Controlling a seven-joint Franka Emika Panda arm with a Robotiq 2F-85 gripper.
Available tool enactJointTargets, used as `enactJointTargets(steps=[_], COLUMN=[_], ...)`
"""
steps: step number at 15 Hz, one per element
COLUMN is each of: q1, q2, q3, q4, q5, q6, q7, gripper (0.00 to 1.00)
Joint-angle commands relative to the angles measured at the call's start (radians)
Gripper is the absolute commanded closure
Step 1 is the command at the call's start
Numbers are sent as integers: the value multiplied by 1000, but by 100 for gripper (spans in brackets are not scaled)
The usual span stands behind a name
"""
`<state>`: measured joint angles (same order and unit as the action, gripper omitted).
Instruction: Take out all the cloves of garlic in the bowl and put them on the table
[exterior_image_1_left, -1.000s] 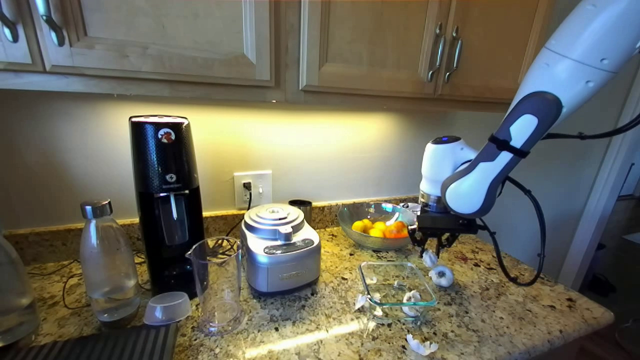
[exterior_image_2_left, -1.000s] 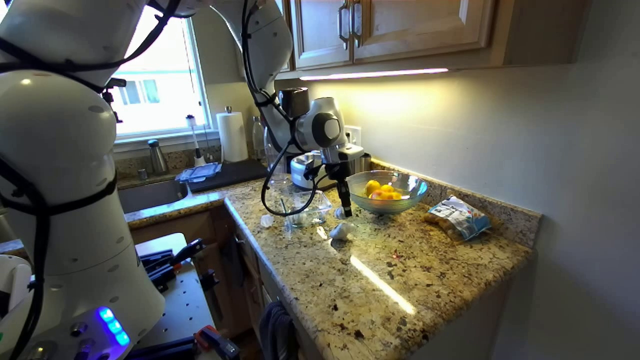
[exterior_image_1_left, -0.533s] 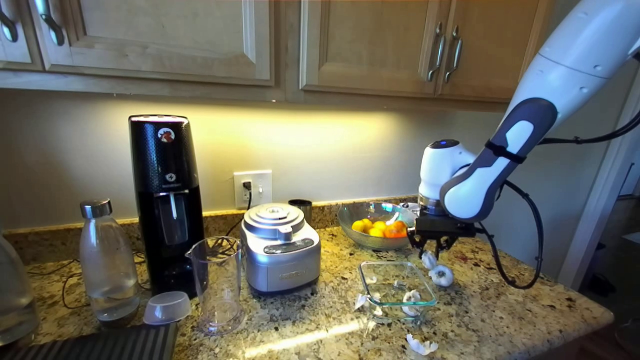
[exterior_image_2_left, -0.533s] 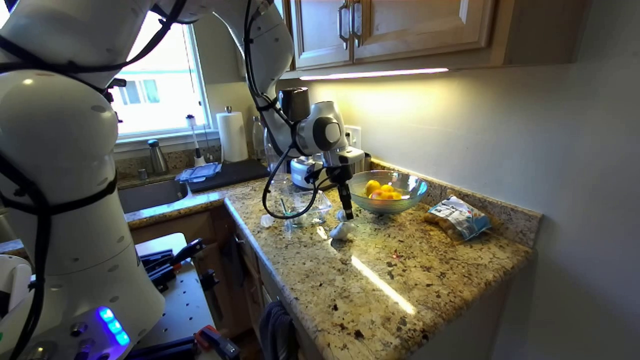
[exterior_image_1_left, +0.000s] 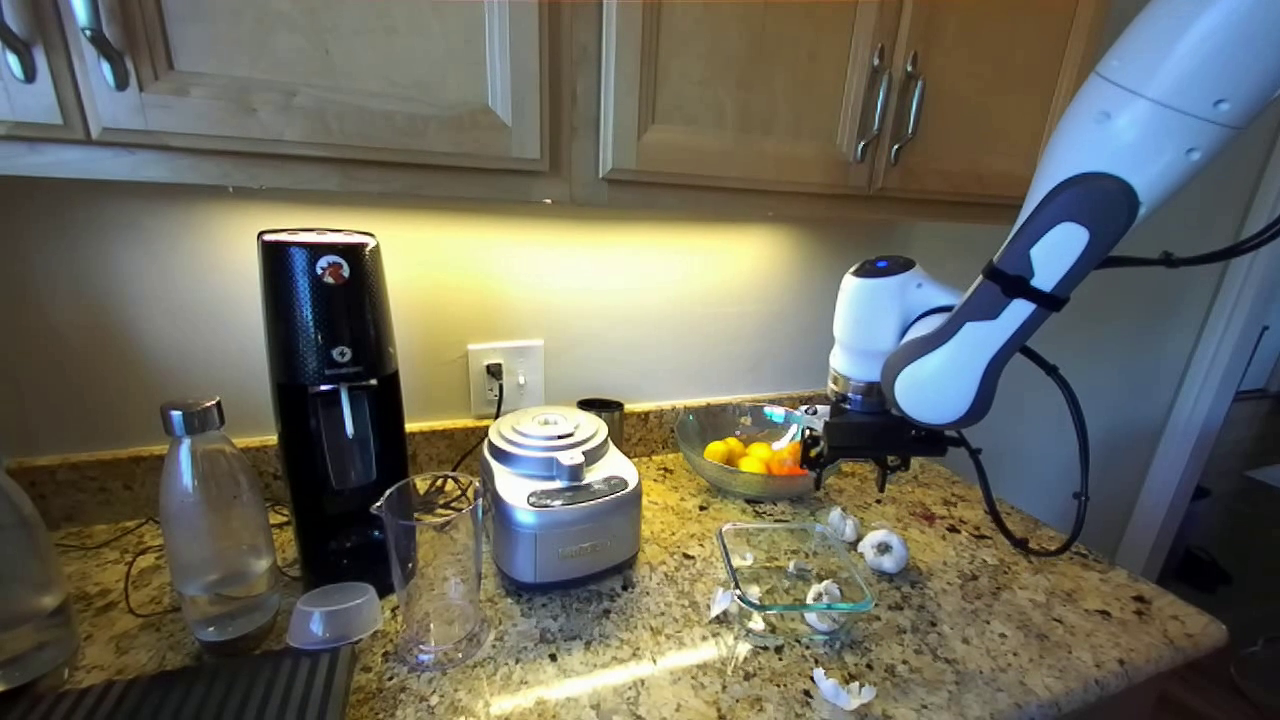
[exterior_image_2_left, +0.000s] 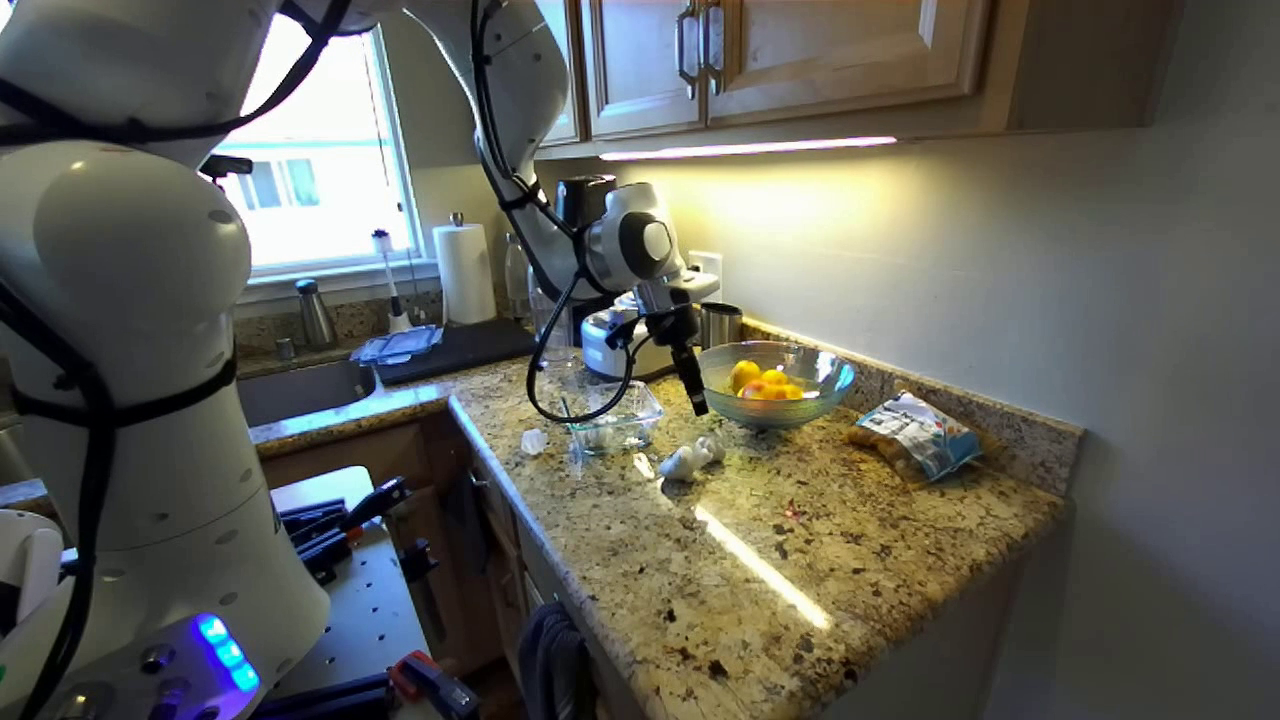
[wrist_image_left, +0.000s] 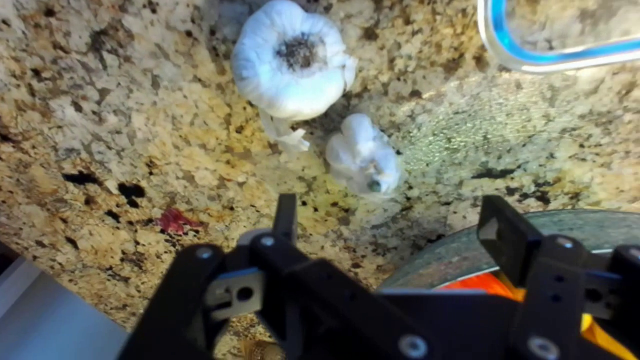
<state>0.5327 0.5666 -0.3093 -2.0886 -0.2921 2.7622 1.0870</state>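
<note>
Gripper (wrist_image_left: 387, 202) held above granite countertop (exterior_image_1_left: 1000, 640), jaws spread well apart, larger garlic bulb (wrist_image_left: 292, 90) and smaller garlic piece (wrist_image_left: 361, 155) seen on countertop near glass bowl (exterior_image_1_left: 790, 607), another garlic lump (exterior_image_1_left: 824, 593) seen inside it

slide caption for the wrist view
Open gripper over the granite countertop, where a garlic bulb and a smaller garlic clump lie close together.
</note>
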Motion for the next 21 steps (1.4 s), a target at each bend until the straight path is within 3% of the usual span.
enactJointTargets(steps=[1,7,12,17,21], q1=[-26,-118,-189,-146,-174], q2=[-127,-205,-173,-133,-82], q3=[55,257,401,371,406], q4=[-99,-137,-107,-80,-52], q5=[-16,79,239,264,338], q6=[1,-9,-14,-32,-64], q7=[-31,-184,-359,-342,-361], gripper=[0,0,0,0,4])
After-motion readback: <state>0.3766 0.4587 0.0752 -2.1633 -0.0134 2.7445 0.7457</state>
